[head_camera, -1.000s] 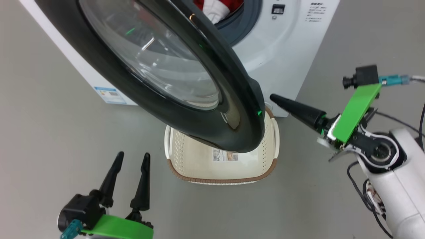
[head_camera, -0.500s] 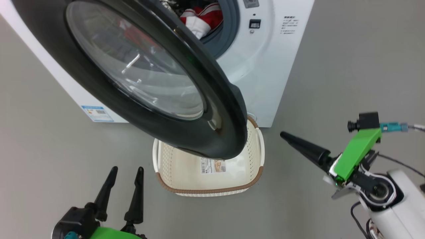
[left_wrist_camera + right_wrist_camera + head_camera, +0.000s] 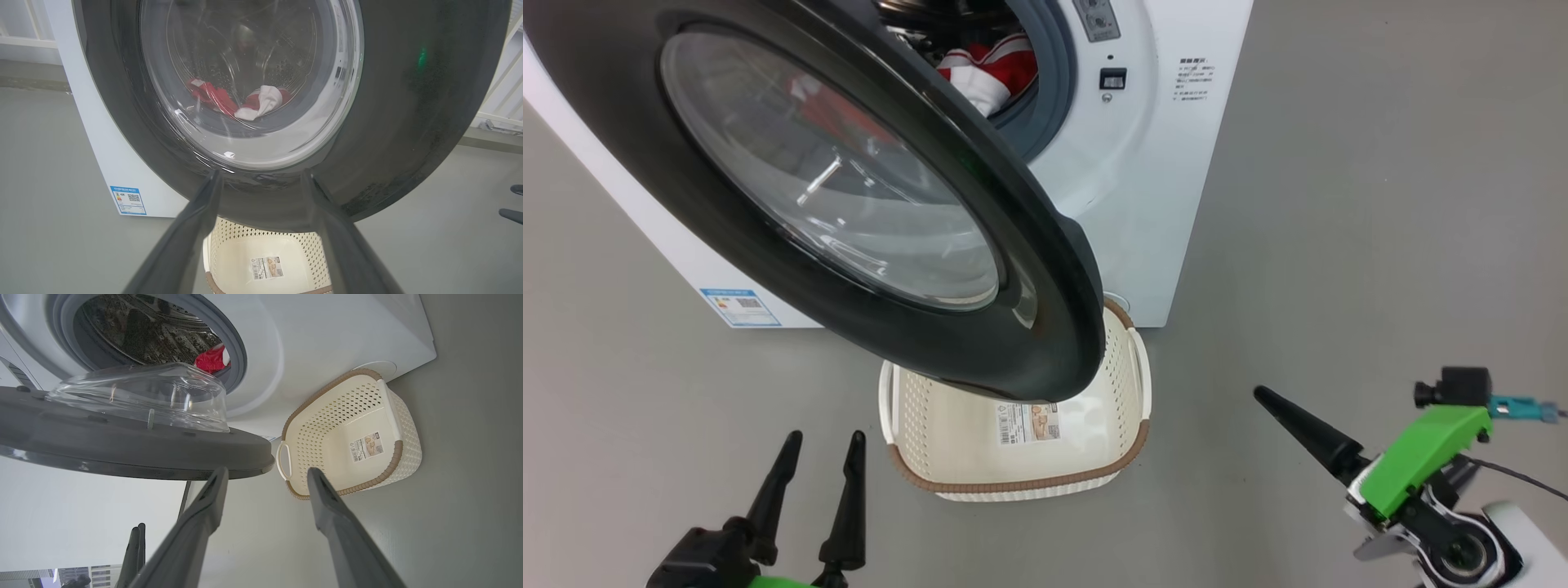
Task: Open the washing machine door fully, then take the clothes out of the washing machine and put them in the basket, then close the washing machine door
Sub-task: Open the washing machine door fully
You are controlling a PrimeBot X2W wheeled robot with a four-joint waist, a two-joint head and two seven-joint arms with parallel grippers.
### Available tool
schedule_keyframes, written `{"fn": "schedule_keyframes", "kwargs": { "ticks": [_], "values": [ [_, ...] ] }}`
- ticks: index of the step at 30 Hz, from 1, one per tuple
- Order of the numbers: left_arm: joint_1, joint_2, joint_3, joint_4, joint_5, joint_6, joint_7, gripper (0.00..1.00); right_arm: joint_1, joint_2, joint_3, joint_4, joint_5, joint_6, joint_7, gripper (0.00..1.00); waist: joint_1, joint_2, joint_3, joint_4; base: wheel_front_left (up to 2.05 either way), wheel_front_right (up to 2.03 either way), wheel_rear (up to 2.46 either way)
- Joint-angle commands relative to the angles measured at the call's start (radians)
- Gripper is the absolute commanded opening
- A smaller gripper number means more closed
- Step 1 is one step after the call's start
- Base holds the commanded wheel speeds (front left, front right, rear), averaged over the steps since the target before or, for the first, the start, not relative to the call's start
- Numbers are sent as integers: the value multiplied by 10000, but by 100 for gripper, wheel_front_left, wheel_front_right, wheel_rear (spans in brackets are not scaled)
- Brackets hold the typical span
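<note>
The washing machine door (image 3: 825,180), black rim and bulging glass, stands partly open and overhangs the basket. The white washing machine (image 3: 1143,204) holds the red and white clothes (image 3: 988,69) in its drum; they also show through the glass (image 3: 253,104) and past the gasket (image 3: 210,359). The cream basket (image 3: 1013,482) sits on the floor in front of the machine with only a paper label inside. My left gripper (image 3: 823,438) is open, low, left of the basket. My right gripper (image 3: 266,470) is open and holds nothing, off to the right of door and basket.
Grey floor lies all around the machine and basket. A blue label (image 3: 739,304) marks the machine's lower left side. The door's lower edge (image 3: 286,204) hangs close above the basket's back rim, just beyond my left fingertips.
The head camera has shifted, so the machine sits lower in view. My right gripper has drawn back from the door's edge, to the right and toward me. The left gripper stays open.
</note>
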Motion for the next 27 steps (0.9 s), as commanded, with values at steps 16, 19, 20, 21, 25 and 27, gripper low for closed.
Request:
{"fn": "schedule_keyframes", "kwargs": {
  "ticks": [16, 19, 20, 21, 25, 27],
  "values": [
    [-63, 102, 451, -63, 67, -55, -92, 100, 1088, -1102, 1103, -498, -1069, 77, -3265, 100, 0, 0, -83, -120, 0, 0, 0],
    [-89, 102, 454, -52, 64, -56, -92, 100, 1096, -1189, 1223, -463, -1155, 77, -3723, 100, 0, 0, -63, -121, 0, 0, 0],
    [-98, 102, 461, -51, 61, -57, -92, 100, 1094, -1238, 1288, -429, -1205, 77, -3950, 100, 0, 0, -51, -125, 0, 0, 0],
    [-109, 102, 467, -52, 57, -57, -92, 100, 1081, -1300, 1375, -394, -1284, 77, -4169, 100, 0, 0, -37, -129, 0, 0, 0],
    [-148, 102, 486, -41, 55, -61, -92, 100, 980, -1491, 1755, -256, -1591, 77, -5087, 100, 0, 0, 20, -145, 0, 0, 0],
    [-164, 102, 489, -31, 58, -63, -92, 100, 909, -1590, 2018, -152, -1830, 77, -5427, 100, 0, 0, 39, -149, 0, 0, 0]
  ]
}}
